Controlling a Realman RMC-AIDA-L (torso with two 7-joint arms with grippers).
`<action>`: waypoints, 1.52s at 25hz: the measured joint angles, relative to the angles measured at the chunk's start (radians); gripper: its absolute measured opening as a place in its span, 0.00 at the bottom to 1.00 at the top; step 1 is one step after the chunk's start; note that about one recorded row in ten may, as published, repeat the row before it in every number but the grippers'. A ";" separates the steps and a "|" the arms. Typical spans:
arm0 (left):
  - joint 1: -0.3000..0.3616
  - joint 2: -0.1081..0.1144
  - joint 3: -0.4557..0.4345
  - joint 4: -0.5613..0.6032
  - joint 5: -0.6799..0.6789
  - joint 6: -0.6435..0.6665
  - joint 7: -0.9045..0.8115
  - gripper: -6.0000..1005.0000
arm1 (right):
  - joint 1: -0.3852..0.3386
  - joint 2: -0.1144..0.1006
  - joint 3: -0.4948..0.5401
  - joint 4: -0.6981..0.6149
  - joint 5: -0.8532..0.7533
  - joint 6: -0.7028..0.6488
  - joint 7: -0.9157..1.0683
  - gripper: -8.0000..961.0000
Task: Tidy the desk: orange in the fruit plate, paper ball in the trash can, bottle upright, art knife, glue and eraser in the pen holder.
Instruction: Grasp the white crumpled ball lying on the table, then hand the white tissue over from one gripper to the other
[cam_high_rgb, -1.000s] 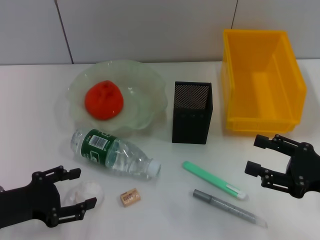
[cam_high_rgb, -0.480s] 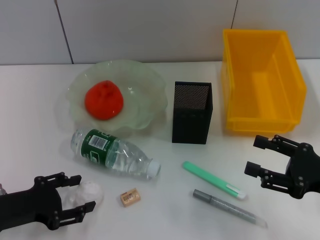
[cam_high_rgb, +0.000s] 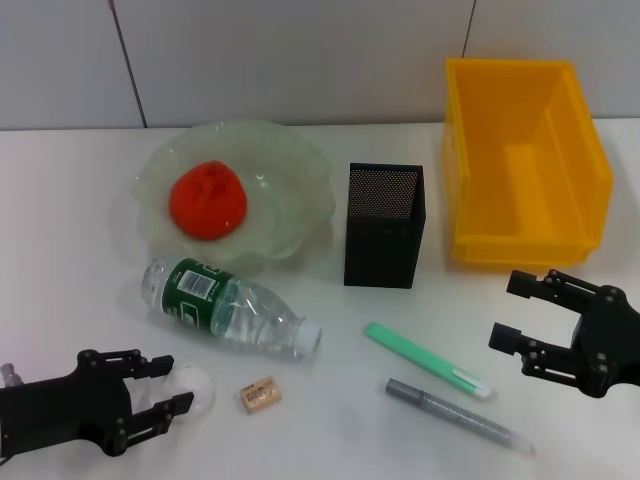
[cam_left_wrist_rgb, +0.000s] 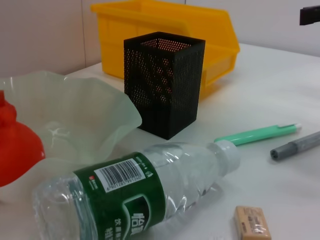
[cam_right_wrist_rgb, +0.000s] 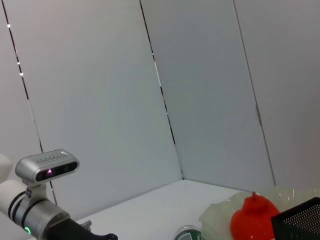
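The orange (cam_high_rgb: 207, 200) lies in the pale-green fruit plate (cam_high_rgb: 300, 160) at the back left. In front of it the bottle (cam_high_rgb: 225, 308) lies on its side, cap toward the right. My left gripper (cam_high_rgb: 165, 385) is open at the front left, one finger on each side of the white paper ball (cam_high_rgb: 190, 385). Just right of the ball is the tan eraser (cam_high_rgb: 260, 393). A green art knife (cam_high_rgb: 428, 360) and a grey glue pen (cam_high_rgb: 460, 415) lie in front of the black mesh pen holder (cam_high_rgb: 383, 225). My right gripper (cam_high_rgb: 510, 310) hangs open, empty, below the yellow trash can (cam_high_rgb: 525, 165).
The left wrist view shows the bottle (cam_left_wrist_rgb: 135, 195) close up, with the eraser (cam_left_wrist_rgb: 252, 222) beside it and the pen holder (cam_left_wrist_rgb: 165, 82) and trash can (cam_left_wrist_rgb: 170, 25) beyond it. A white wall stands behind the table. Bare tabletop lies between the pen holder and the trash can.
My left gripper has moved lower and a little right, so its fingers now sit around the paper ball. The right arm and the other objects have not moved.
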 joint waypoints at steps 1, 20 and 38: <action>-0.002 0.000 0.000 -0.001 0.004 0.000 0.000 0.48 | 0.000 0.000 0.000 0.000 0.000 -0.002 0.000 0.78; -0.019 -0.001 0.003 -0.005 0.029 -0.004 -0.011 0.44 | -0.002 0.000 0.002 0.003 0.000 -0.008 0.002 0.78; -0.029 -0.002 -0.139 0.033 0.018 0.213 0.001 0.38 | -0.003 -0.001 0.011 0.008 0.009 -0.045 0.004 0.78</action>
